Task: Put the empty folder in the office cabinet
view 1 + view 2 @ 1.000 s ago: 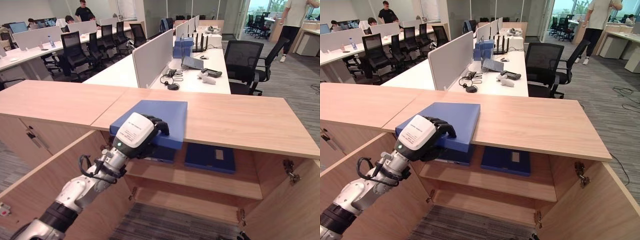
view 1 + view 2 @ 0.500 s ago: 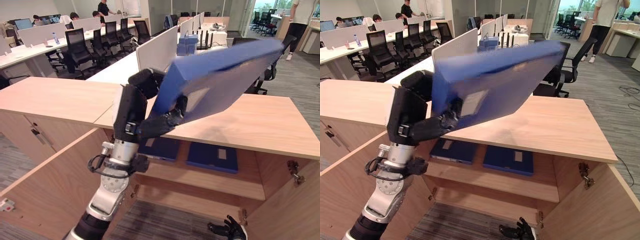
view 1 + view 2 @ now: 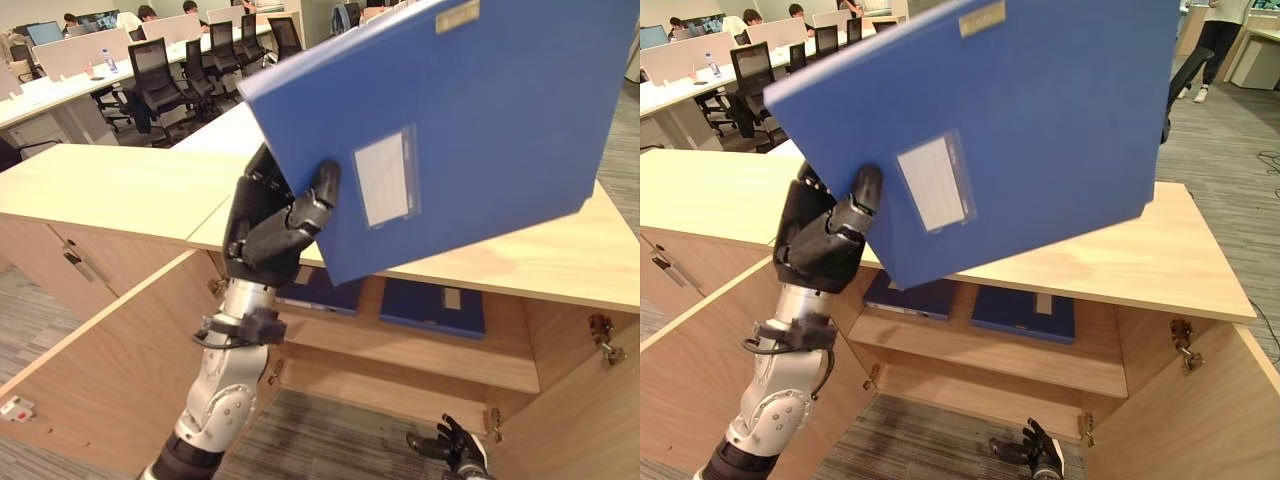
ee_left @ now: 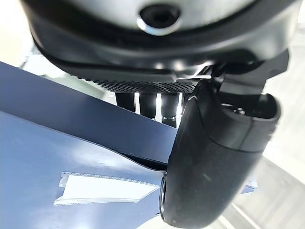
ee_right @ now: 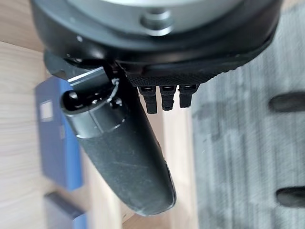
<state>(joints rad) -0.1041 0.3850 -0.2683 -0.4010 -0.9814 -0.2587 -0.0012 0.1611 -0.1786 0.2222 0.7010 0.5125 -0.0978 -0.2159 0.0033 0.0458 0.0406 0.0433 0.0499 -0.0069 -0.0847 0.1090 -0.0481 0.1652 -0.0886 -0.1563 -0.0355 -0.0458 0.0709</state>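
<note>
Above the cabinet (image 3: pixel 520 270), the left hand (image 3: pixel 268 225) grips the folder (image 3: pixel 470 110), now raised higher and steeper.

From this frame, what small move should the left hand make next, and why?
Probably lower and level the large blue folder toward the open wooden cabinet's shelf. The left hand pinches its lower corner, holding it tilted high above the cabinet top, while two blue folders already lie flat on that shelf.

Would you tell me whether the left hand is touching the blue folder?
Touching: in the left eye view the left hand pinches the blue folder, its thumb pressed on the cover.
</note>
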